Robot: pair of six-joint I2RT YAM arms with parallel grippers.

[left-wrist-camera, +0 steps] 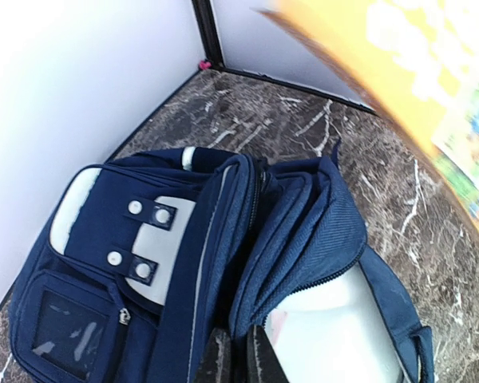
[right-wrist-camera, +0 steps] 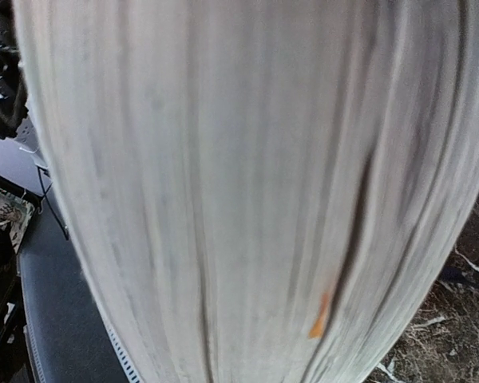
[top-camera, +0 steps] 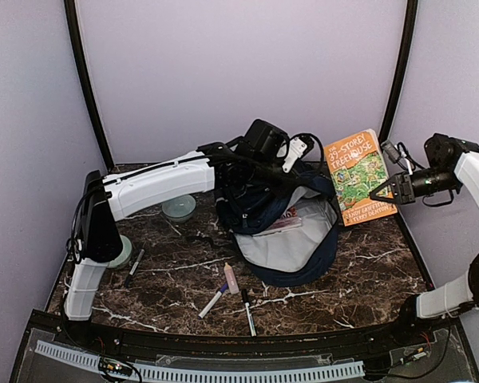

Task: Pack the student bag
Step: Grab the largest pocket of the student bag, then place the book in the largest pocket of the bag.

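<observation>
The student bag [top-camera: 291, 267], navy blue with a pale grey lining, lies open in the middle of the marble table. My left gripper [top-camera: 293, 179] reaches over it from the left and is shut on the fabric edge of its opening [left-wrist-camera: 247, 287]; its dark fingertips [left-wrist-camera: 215, 351] pinch that rim. The grey patch with snap buttons [left-wrist-camera: 156, 239] shows beside them. An orange paperback book [top-camera: 359, 175] hangs in the air to the right of the bag, with my right gripper [top-camera: 381, 191] shut on its right edge. The book's page edge [right-wrist-camera: 239, 191] fills the right wrist view and hides the fingers.
In front of the bag lie a white marker [top-camera: 213, 302], a dark pen [top-camera: 248, 311] and a small pink stick [top-camera: 231, 278]. At the left are a black pen [top-camera: 133, 267], a pale green bowl [top-camera: 179, 207] and a green disc [top-camera: 123, 250]. Walls close three sides.
</observation>
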